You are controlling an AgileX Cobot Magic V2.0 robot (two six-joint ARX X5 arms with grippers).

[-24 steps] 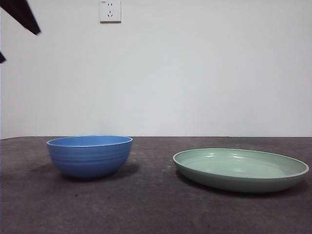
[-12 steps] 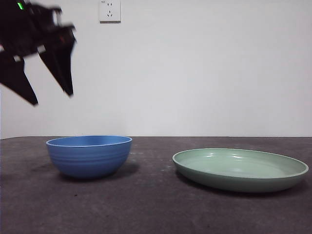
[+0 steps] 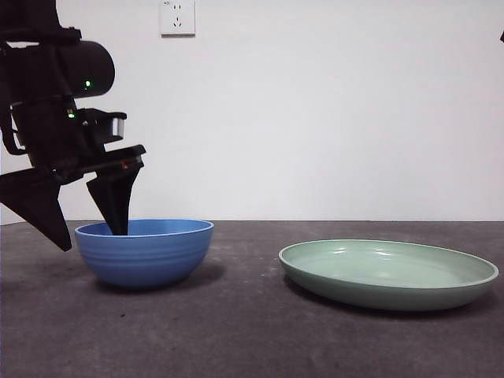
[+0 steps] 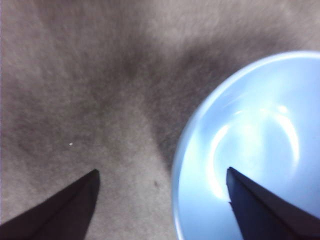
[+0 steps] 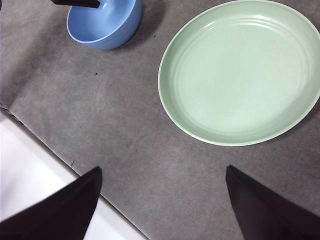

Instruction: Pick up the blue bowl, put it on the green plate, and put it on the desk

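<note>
**End effector straddles bowl rim**

Bowl [image 3: 145,251] sits on the surface [image 3: 236,331], well apart from the plate [image 3: 389,272], with bare surface between them. The left end effector [image 3: 88,227] is released, its jaws spread wide: one jaw dips inside the bowl near the rim, the other hangs outside the wall, and neither is seen touching it. The left wrist view confirms this, with the bowl's [image 4: 250,150] rim passing between the two jaws of the end effector [image 4: 160,175], one over the glossy blue inside, one over the surface [image 4: 75,75].

The right end effector [image 5: 161,172] hangs high with its jaws wide apart, grasping nothing. Its view alone shows the plate [image 5: 240,75] from above, round and bare inside, the bowl [image 5: 105,25] beyond it, and the surface's [image 5: 100,110] pale edge. A white wall socket [image 3: 178,17] appears only in the front view.
</note>
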